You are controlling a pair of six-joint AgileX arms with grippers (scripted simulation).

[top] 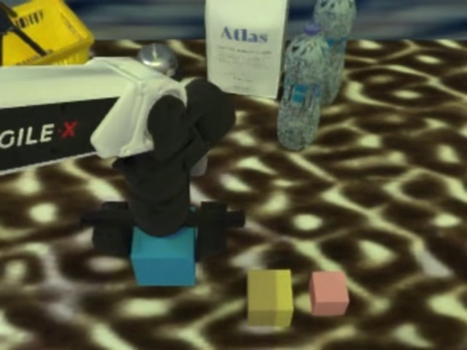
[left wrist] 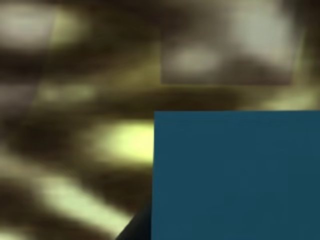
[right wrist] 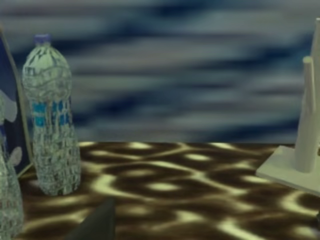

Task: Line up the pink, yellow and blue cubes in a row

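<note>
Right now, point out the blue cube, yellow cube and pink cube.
blue cube [top: 165,264]: top view, front face.
yellow cube [top: 270,295]: top view, top face.
pink cube [top: 328,292]: top view, top face.

Largest cube [top: 165,257] left of the mid-sized cube [top: 269,297], smallest cube [top: 328,293] just right, bottles [top: 300,89] well behind

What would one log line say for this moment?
left end effector: at blue cube | yellow cube, pink cube: side by side, apart | right arm: out of top view
</note>
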